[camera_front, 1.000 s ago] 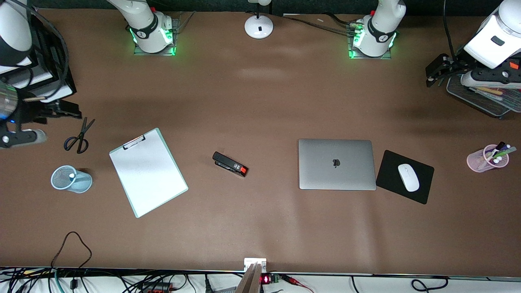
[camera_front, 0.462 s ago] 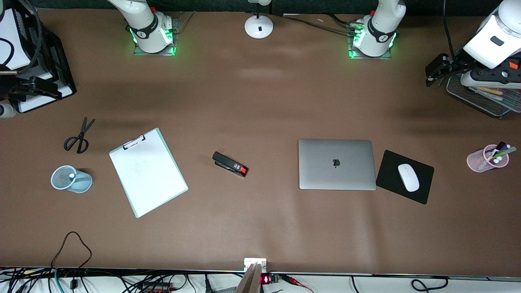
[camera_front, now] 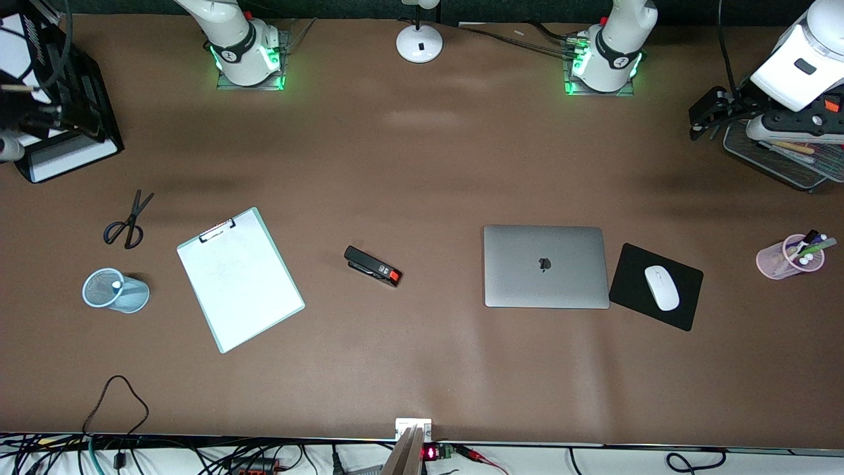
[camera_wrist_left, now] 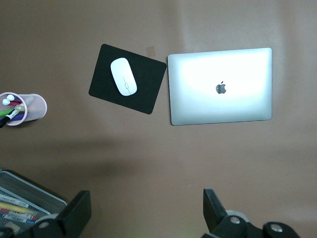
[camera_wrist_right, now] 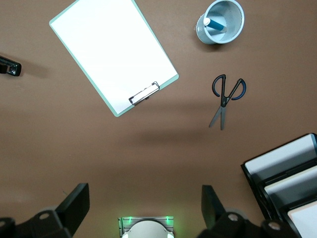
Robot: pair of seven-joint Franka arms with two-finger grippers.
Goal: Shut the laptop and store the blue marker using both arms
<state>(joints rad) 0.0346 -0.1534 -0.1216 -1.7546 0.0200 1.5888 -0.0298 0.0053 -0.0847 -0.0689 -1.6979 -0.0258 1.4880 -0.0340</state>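
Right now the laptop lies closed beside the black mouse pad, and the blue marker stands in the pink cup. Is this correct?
Only the cup is wrong. The blue marker stands in the light blue mesh cup beside the clipboard, as the right wrist view shows. The laptop does lie closed beside the black mouse pad.

Blue marker [camera_wrist_right: 215, 23] mostly hidden inside mesh cup [camera_wrist_right: 220, 34].

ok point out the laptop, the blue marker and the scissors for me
laptop [camera_front: 544, 266], front view, middle of the closed silver lid at the logo
blue marker [camera_wrist_right: 216, 24], right wrist view, blue barrel inside the mesh cup
scissors [camera_front: 126, 221], front view, where the blades meet the handles
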